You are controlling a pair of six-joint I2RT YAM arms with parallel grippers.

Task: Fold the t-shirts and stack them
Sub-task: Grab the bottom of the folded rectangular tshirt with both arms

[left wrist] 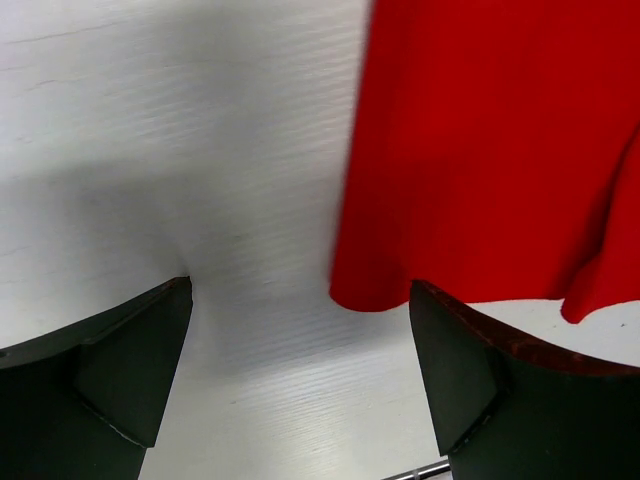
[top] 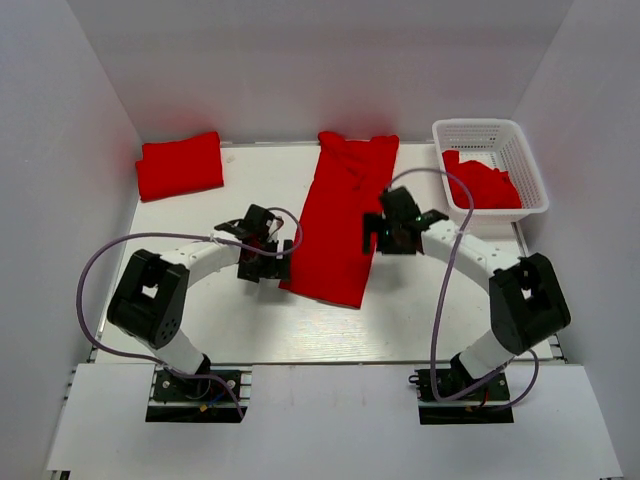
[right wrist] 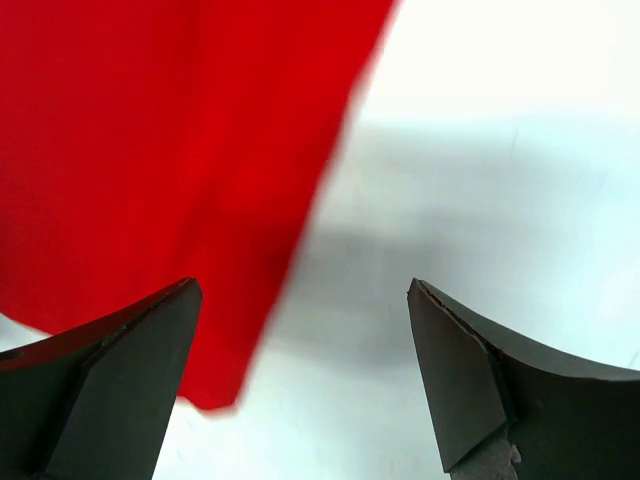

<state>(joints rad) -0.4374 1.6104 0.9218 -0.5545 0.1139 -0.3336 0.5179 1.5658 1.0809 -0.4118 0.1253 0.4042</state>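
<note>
1. White walls (top: 300, 60) close in a white table (top: 200, 310), and both arms reach in from its near edge.
2. One red shirt (top: 345, 215) lies in the middle as a long narrow strip. Its sides look already folded in, and it runs from the far edge towards the arms at a slight slant.
3. A second, folded shirt (top: 180, 165) sits at the far left corner. A third shirt (top: 485, 185) lies crumpled in the basket (top: 515, 140) at the far right.
4. The left gripper (top: 262, 255) is just beside the strip's left edge, near its lower end. Its jaws are spread wide and hold nothing. The left wrist view shows bare table between the fingers, with the cloth's near corner close to one finger.
5. The right gripper (top: 392, 232) is at the strip's right edge, also spread wide and empty. Its wrist view shows the cloth edge passing by one finger.
6. The step in hand looks like the crosswise fold, bringing the near hem up to the collar end.
7. To do it well, each gripper should come down on its own near corner and pinch every layer there, not only the top one.
8. Both corners should rise together at the same height and stay low, so the tucked sides do not fall open.
9. Laying the hem square on the far end matters, since a skewed fold would stack badly on the folded shirt.
</note>
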